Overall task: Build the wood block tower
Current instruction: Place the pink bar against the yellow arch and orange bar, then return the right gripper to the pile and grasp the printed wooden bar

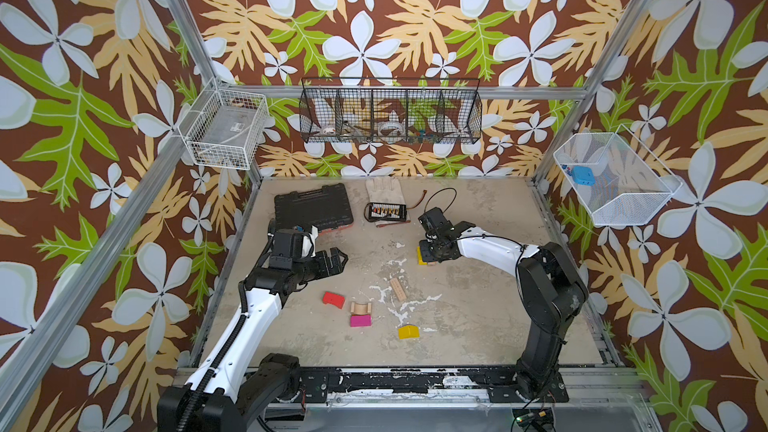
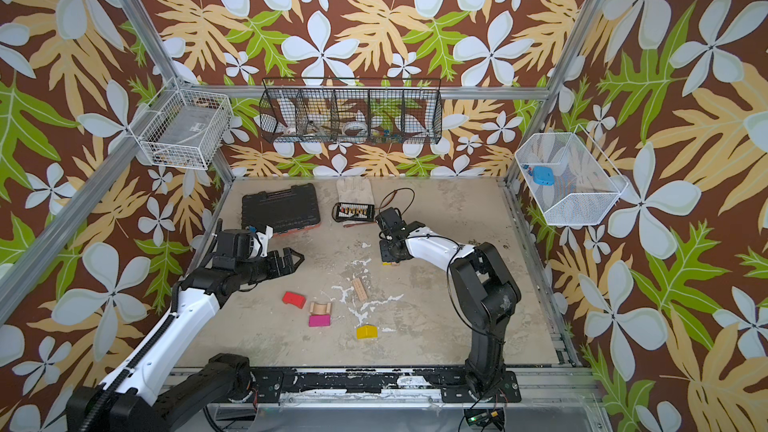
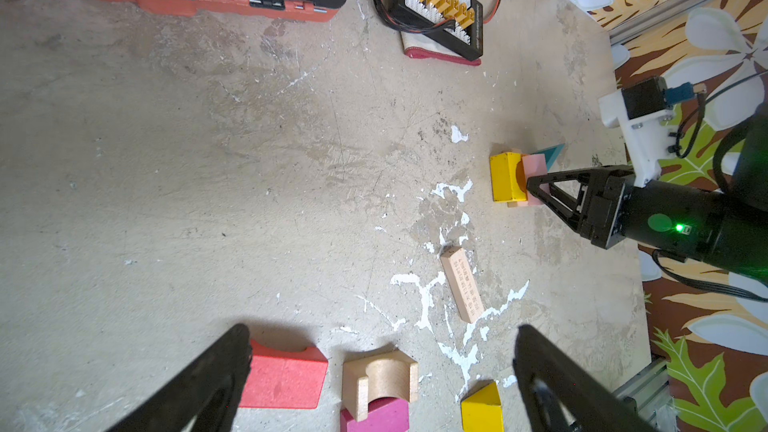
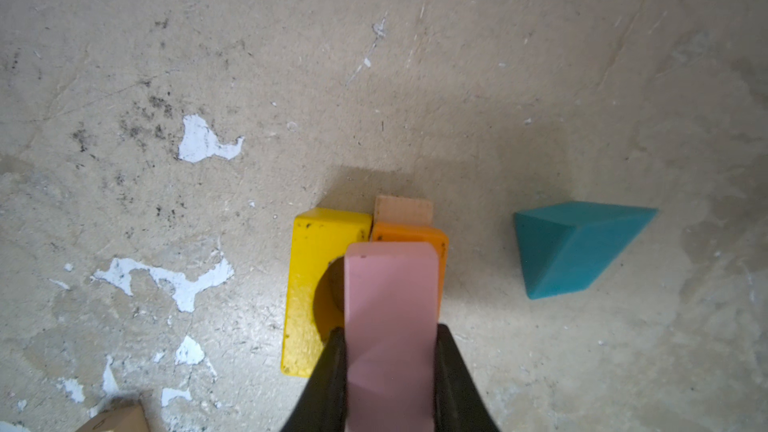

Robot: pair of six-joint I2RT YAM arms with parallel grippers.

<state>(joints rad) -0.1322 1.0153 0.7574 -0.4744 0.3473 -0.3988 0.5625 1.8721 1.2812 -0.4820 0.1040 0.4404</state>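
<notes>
My right gripper (image 4: 390,330) is shut on a pink block (image 4: 390,284). The block is held over an orange block (image 4: 415,234) that lies on a plain wood piece (image 4: 403,209), right beside a yellow arch (image 1: 422,257). Whether pink touches orange I cannot tell. A teal wedge (image 4: 577,251) lies apart on the table. My left gripper (image 1: 338,261) hangs open over the table's left side with nothing in it. In front of it lie a red arch (image 1: 333,299), a plain wood arch (image 1: 361,308), a magenta block (image 1: 360,320), a yellow wedge (image 1: 409,332) and a plain plank (image 1: 398,288).
A black tool case (image 1: 313,205) lies at the back left. A charger board with cables (image 1: 384,211) sits on a glove (image 1: 384,191) at the back middle. Wire baskets (image 1: 390,116) hang on the walls. Aluminium frame rails edge the table.
</notes>
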